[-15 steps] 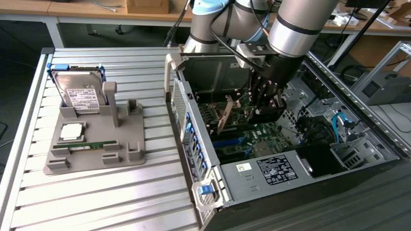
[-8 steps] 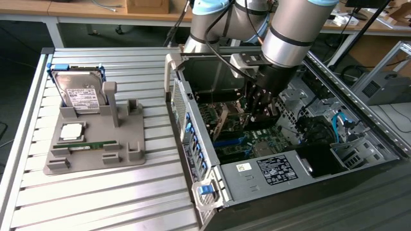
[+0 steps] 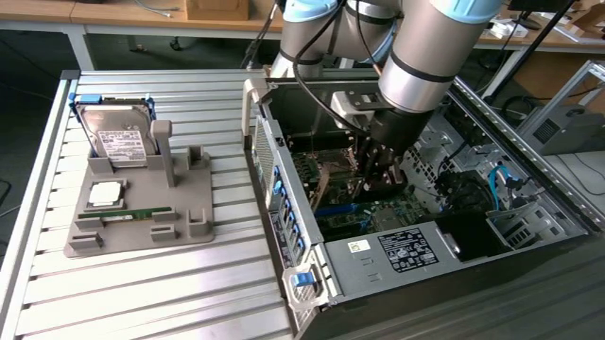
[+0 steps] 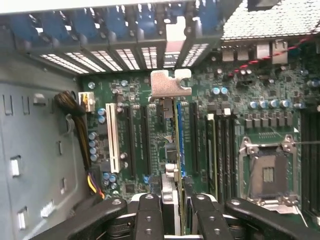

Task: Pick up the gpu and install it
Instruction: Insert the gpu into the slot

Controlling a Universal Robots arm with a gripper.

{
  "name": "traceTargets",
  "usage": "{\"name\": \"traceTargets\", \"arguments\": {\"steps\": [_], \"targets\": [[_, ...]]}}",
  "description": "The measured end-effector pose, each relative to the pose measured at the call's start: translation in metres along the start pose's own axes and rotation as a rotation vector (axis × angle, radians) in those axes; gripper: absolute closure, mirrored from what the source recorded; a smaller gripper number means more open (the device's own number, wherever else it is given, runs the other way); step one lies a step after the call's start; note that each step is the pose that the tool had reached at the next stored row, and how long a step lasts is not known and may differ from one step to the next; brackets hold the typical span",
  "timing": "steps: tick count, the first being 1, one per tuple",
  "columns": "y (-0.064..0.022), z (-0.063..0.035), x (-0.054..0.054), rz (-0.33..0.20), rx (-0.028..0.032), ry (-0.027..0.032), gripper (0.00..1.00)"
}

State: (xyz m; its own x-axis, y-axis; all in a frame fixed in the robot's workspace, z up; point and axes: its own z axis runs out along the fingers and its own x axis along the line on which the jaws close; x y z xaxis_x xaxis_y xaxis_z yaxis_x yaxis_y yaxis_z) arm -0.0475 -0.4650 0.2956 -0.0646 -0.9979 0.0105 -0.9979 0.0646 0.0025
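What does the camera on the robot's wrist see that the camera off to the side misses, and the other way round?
Only the wrist view: the empty processor socket and the white slot on the board, seen close up. Only the exterior view: the grey holder on the table beside the computer, carrying a hard drive and a green memory stick. Both: the gripper inside the open computer case, shut on the gpu, which stands edge-on over the green motherboard.
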Motion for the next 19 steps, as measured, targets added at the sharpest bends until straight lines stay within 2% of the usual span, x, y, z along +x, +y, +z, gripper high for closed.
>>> {"name": "traceTargets", "arguments": {"steps": [3,8,19], "targets": [[0.0083,0.0052,0.001,0.002,0.0002,0.0016,0.73],[0.0095,0.0151,-0.003,0.016,0.0001,0.0022,0.73],[0.0254,0.0237,-0.005,0.051,-0.0002,0.0023,0.73]]}}
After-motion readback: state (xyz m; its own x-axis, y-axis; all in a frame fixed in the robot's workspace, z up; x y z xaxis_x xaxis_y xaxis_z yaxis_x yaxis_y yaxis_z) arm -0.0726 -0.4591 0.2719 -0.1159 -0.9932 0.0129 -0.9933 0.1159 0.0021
